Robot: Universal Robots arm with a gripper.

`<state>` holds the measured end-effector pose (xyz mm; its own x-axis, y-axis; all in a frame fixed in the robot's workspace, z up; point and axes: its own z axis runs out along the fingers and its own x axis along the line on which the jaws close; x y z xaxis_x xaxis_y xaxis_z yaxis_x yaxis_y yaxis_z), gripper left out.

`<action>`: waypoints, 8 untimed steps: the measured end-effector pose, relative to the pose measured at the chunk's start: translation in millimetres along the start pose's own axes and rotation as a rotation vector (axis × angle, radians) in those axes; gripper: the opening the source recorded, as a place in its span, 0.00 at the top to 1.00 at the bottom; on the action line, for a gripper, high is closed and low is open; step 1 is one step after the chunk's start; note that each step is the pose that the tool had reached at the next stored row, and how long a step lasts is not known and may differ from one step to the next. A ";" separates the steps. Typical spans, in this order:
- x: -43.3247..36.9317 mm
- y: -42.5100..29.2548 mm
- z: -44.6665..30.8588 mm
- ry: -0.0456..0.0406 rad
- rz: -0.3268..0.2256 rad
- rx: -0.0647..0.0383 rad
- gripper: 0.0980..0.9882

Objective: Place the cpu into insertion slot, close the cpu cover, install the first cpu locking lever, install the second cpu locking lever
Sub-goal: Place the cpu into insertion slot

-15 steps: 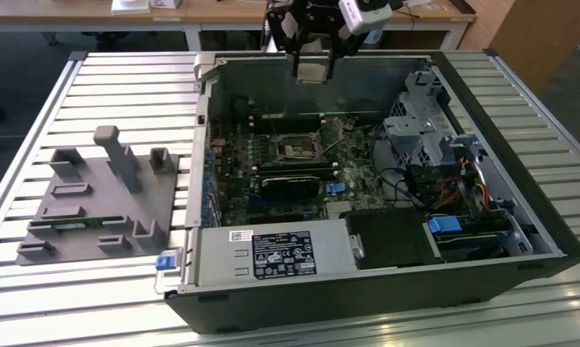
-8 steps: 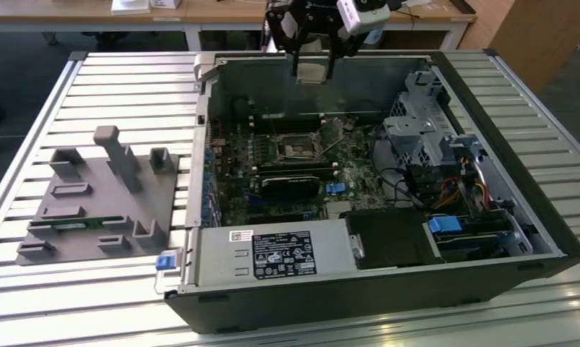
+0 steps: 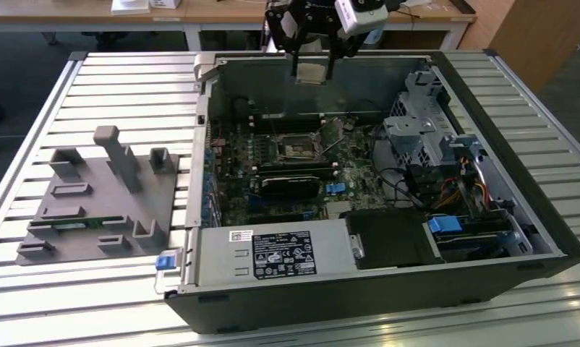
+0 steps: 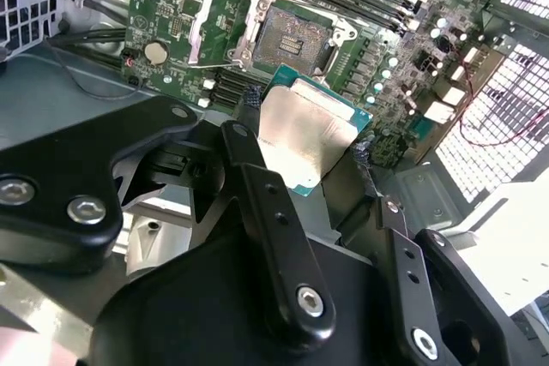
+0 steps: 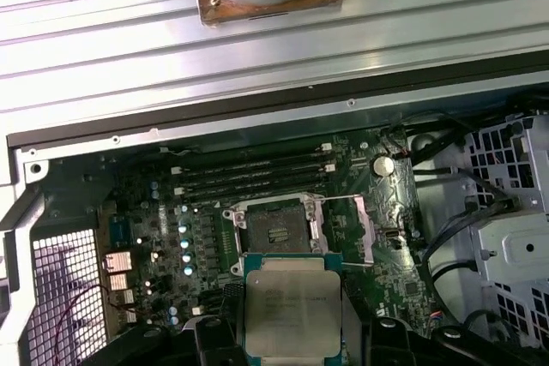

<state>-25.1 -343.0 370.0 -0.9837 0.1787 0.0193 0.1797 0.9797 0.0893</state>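
Hanging over the far part of the open computer case, the chip is held clamped by its edges between the jaws, well above the green board. In both wrist views the chip is seen apart from the bare socket, beside which the metal cover is swung open. The case is carried on a slatted table, with a grey holder to its left.
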 end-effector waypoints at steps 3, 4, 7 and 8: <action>0.1 0.0 0.1 -0.0010 0.011 0.000 0.51; 0.2 0.0 0.1 -0.0013 0.014 0.000 0.51; 0.2 0.0 0.1 -0.0020 0.022 -0.001 0.51; 0.2 0.1 0.1 -0.0023 0.025 -0.001 0.51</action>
<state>-25.3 -342.9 369.9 -0.9789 0.2033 0.0193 0.2042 0.9748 0.0895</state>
